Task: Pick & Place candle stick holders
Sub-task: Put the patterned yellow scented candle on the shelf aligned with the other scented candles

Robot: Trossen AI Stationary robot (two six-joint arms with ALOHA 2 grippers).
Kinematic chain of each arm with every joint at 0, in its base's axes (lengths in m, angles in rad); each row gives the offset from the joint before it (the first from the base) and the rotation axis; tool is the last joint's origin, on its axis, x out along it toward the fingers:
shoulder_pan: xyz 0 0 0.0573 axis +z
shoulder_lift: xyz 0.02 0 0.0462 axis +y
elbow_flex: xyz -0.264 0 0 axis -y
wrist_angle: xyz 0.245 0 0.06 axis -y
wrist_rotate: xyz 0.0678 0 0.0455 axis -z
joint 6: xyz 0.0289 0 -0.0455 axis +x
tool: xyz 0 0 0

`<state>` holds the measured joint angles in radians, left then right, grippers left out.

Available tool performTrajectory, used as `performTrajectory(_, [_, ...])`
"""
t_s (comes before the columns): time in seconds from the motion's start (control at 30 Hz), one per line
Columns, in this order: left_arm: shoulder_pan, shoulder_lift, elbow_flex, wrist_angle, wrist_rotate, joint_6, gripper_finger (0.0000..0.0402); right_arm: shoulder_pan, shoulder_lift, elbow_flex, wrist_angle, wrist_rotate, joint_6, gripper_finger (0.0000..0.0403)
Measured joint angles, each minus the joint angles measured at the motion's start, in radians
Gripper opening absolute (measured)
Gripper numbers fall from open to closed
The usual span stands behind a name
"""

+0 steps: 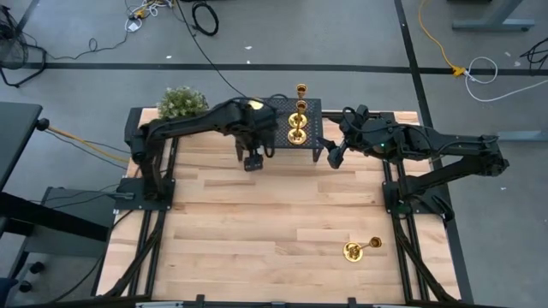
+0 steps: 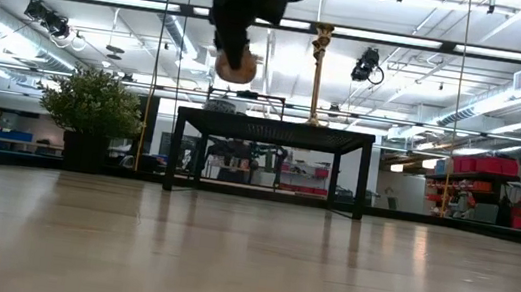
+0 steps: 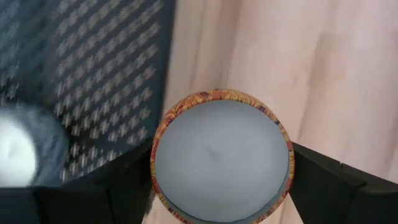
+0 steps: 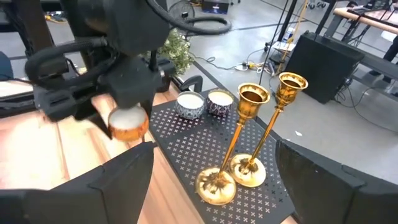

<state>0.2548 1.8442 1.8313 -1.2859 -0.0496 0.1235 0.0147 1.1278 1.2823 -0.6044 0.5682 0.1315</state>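
Two gold candle stick holders (image 4: 245,140) stand upright on their round bases on a black perforated stand (image 1: 312,109) at the table's far middle. A third candle stick holder (image 1: 360,249) stands upright on the wood near the right front. My left gripper (image 1: 253,160) hangs just in front of the stand's left end, shut on a round candle with white wax and an orange patterned rim (image 3: 221,155). At the stand's right end my right gripper (image 1: 334,156) is raised and open, with nothing between its fingers. My left gripper pinches the round candle between its two fingers, which sit on opposite sides of its side wall (image 3: 155,171). The fingers come from above, pointing steeply down. The candle (image 2: 236,65) is lifted clear of the table and the stand, its wax face up toward the wrist.
Two small candles in patterned cups (image 4: 202,104) sit on the stand's far left part, to the left of the gold holders. A potted plant (image 1: 181,103) stands at the table's far left corner. The wooden tabletop (image 1: 274,222) in front of the stand is bare apart from the standing holder.
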Motion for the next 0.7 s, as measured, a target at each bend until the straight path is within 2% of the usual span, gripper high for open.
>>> performTrajectory(0.17, [0.032,-0.102,-0.181,0.117,-0.089,-0.125,0.0319,0.000,0.000,0.000,0.001,0.001,-0.021,0.0336])
performTrajectory(0.27, [0.055,-0.132,-0.245,0.163,-0.119,-0.231,0.0319,0.000,0.000,0.000,0.006,0.000,-0.040,0.0336])
performTrajectory(0.4, [0.078,-0.131,-0.264,0.166,-0.147,-0.334,0.0319,0.000,0.000,0.000,0.007,0.000,-0.043,0.0336])
performTrajectory(0.7, [0.117,-0.128,-0.264,0.225,-0.180,-0.417,0.0319,0.000,0.000,0.000,0.007,0.000,-0.043,0.0336])
